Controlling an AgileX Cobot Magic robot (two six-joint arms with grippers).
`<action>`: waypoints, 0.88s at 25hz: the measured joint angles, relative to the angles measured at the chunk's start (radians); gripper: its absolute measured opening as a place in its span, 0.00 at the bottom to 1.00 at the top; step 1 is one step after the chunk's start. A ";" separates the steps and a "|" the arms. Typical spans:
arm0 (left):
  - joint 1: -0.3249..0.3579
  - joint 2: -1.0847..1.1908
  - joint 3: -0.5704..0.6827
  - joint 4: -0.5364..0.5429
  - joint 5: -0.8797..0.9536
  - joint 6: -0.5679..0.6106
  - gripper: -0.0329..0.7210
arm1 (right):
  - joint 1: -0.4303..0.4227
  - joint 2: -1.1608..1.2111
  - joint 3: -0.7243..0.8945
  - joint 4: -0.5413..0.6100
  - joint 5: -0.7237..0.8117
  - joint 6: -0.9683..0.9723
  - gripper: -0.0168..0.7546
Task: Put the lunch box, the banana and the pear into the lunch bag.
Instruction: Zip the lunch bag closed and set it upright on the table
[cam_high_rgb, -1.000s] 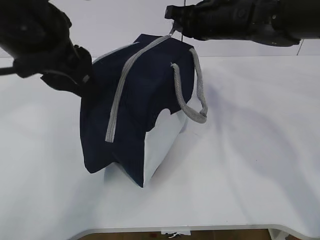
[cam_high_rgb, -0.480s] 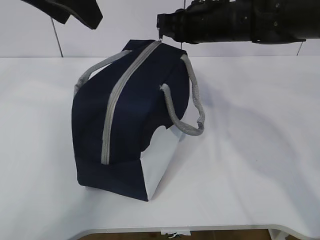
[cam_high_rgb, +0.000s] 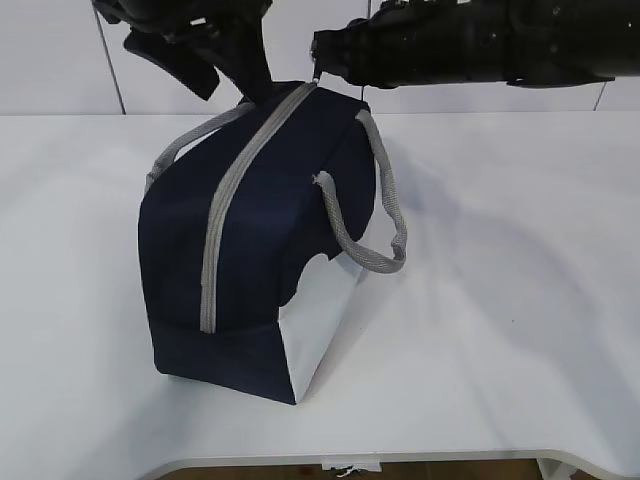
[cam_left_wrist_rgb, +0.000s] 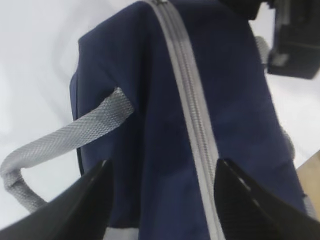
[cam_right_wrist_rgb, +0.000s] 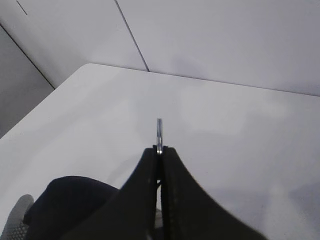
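The navy lunch bag (cam_high_rgb: 260, 240) stands on the white table with its grey zipper (cam_high_rgb: 225, 215) closed along the top. My right gripper (cam_high_rgb: 318, 64) is at the bag's far top end, shut on the zipper's metal ring pull (cam_right_wrist_rgb: 159, 131), which sticks up between its fingertips (cam_right_wrist_rgb: 160, 149). My left gripper (cam_high_rgb: 215, 75) hovers open above the far left part of the bag top. In its wrist view the left gripper (cam_left_wrist_rgb: 162, 172) has blue fabric (cam_left_wrist_rgb: 150, 110) and zipper between its spread fingers, with nothing gripped. The lunch box, banana and pear are out of view.
One grey woven handle (cam_high_rgb: 385, 225) droops down the bag's right side, the other (cam_high_rgb: 180, 150) lies over the left shoulder. The white table (cam_high_rgb: 500, 330) runs to a front edge near the bottom. A pale wall (cam_right_wrist_rgb: 225, 40) stands behind.
My left gripper left the bag's left side, rose, and came in above the bag's far end, opening wider. The bag settled from a tilt to sitting flat. The right gripper kept hold of the pull.
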 joint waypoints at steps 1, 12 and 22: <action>0.000 0.012 0.000 0.000 0.000 0.002 0.68 | 0.000 0.000 0.000 -0.002 -0.002 0.000 0.02; 0.017 0.052 -0.005 0.021 0.000 0.015 0.64 | 0.000 0.000 0.000 -0.006 -0.002 0.000 0.02; 0.048 0.052 -0.006 -0.063 0.000 0.036 0.58 | 0.000 0.000 0.000 -0.006 -0.002 0.000 0.02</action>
